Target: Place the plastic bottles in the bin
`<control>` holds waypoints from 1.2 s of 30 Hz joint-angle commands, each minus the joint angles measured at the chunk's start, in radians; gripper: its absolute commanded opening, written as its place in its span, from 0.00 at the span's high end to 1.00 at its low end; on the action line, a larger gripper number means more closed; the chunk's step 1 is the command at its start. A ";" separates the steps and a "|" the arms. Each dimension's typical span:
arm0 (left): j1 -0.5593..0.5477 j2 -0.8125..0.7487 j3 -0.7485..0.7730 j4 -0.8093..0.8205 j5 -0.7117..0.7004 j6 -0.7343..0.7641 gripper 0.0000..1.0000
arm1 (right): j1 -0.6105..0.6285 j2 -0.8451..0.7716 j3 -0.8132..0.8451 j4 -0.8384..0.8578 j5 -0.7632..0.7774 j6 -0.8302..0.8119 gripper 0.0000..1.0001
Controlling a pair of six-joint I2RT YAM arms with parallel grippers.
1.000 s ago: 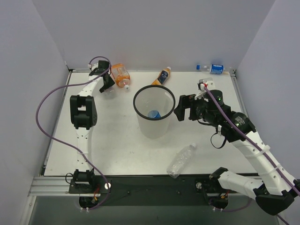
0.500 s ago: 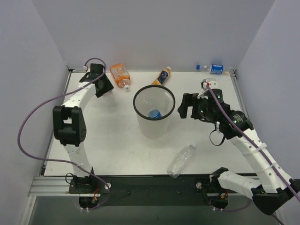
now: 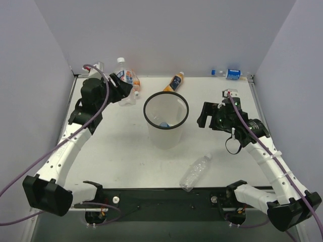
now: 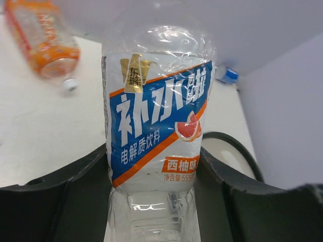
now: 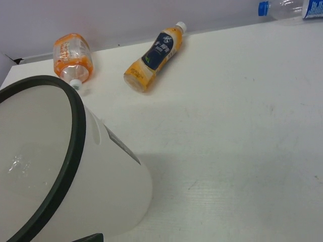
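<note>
My left gripper (image 3: 122,89) is shut on a clear bottle with a blue and orange label (image 3: 123,75) and holds it upright above the back left of the table. In the left wrist view the fingers (image 4: 227,174) clamp this bottle (image 4: 154,116) low on its body. The wide orange bottle (image 4: 43,35) lies just behind it. The bin (image 3: 166,129) stands mid-table with a blue-labelled bottle (image 3: 164,123) inside. My right gripper (image 3: 202,115) is open and empty, right of the bin (image 5: 75,151). A slim orange bottle (image 3: 174,81) lies behind the bin.
A clear blue-labelled bottle (image 3: 232,73) lies at the back right corner. A clear unlabelled bottle (image 3: 195,171) lies near the front edge. White walls close the table on the left, back and right. The wide orange bottle (image 5: 72,56) and slim orange bottle (image 5: 154,58) lie near the back wall.
My left arm has lifted the clear labelled bottle off the table and turned it upright, near the wide orange bottle. My right gripper has drawn back to the right, away from the bin.
</note>
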 commanded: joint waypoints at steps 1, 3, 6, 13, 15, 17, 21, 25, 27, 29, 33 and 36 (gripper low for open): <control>-0.114 -0.089 -0.053 0.254 0.056 0.084 0.66 | -0.011 -0.016 -0.035 -0.014 -0.001 0.029 0.14; -0.146 -0.092 -0.086 0.291 0.075 0.123 0.66 | -0.011 -0.018 -0.048 -0.013 0.000 0.030 0.14; -0.252 -0.095 -0.125 0.405 0.061 0.205 0.65 | -0.012 -0.019 -0.059 -0.013 0.000 0.029 0.14; -0.378 0.021 -0.119 0.480 0.052 0.354 0.61 | -0.014 -0.027 -0.071 -0.011 0.005 0.033 0.14; -0.407 0.055 -0.108 0.465 0.033 0.398 0.60 | -0.015 -0.030 -0.071 -0.013 0.005 0.030 0.14; -0.418 0.070 -0.088 0.428 0.018 0.412 0.57 | -0.015 -0.034 -0.071 -0.011 0.009 0.026 0.14; -0.421 0.073 -0.088 0.411 0.001 0.411 0.35 | -0.015 -0.033 -0.076 -0.011 0.013 0.027 0.14; -0.421 0.069 -0.054 0.350 -0.002 0.403 0.03 | -0.017 -0.033 -0.082 -0.011 0.014 0.026 0.14; -0.421 0.059 -0.027 0.307 -0.002 0.398 0.03 | -0.020 -0.036 -0.088 -0.013 0.013 0.024 0.14; -0.421 0.040 -0.019 0.287 -0.007 0.394 0.03 | -0.018 -0.042 -0.102 -0.013 0.008 0.023 0.14; -0.421 -0.006 -0.014 0.233 -0.023 0.378 0.03 | -0.022 -0.061 -0.131 -0.016 -0.006 0.023 0.14; -0.419 -0.059 -0.017 0.183 -0.115 0.375 0.03 | -0.022 -0.077 -0.160 -0.031 -0.017 0.033 0.14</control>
